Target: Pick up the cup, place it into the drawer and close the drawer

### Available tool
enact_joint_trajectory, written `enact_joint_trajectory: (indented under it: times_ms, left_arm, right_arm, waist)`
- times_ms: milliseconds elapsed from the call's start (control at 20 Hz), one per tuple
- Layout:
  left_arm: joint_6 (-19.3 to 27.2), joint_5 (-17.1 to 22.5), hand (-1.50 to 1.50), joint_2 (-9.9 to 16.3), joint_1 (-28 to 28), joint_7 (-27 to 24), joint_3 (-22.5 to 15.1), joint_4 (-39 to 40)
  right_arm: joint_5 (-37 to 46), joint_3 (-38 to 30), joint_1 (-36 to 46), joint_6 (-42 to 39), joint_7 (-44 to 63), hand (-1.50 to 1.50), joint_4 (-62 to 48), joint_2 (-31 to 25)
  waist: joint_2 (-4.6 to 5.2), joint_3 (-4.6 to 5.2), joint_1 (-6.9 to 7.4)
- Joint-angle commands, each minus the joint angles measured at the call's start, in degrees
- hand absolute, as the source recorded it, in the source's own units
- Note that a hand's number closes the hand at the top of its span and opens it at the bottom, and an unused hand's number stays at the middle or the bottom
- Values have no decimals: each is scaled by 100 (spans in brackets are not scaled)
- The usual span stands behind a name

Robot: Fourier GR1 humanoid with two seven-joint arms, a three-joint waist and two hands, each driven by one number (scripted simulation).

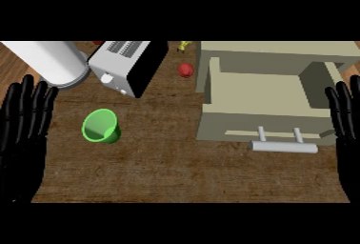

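On the desk [175, 176] left of the open drawer [256, 95], green cup [101, 126] upright and untouched, both robot hands [25, 124] [346, 119] flat-fingered, empty; best approached from above, fingers curling round the rim

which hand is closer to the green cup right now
Left. The left hand rests open just left of the green cup; the right hand is far across the counter, beyond the open drawer.

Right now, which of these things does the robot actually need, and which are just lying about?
Needed: green cup; open drawer, with its handle.

Lying about: toaster; white cylinder; red item; small yellow item.
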State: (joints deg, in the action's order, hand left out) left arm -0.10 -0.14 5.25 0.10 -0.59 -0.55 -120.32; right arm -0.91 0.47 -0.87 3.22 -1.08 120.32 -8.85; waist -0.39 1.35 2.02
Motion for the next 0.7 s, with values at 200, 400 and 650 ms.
enact_joint_trajectory:
  times_ms: [200, 400, 650]
  left_arm:
    - [-1944, 1854, -150, 747, -32, -206, -45, 242]
    - [-2530, 3294, -150, 941, 39, 280, 324, 1155]
    - [-3219, 4078, -150, 1445, -234, 370, 909, 2043]
  right_arm:
    - [96, 157, 297, 89, 163, -150, -95, 135]
    - [58, 140, 168, -295, 397, -150, -140, -243]
    - [157, -9, 128, -351, 152, -150, -400, -222]
  waist:
    - [47, -122, -180]
    - [64, -125, -238]
    - [46, -134, -225]
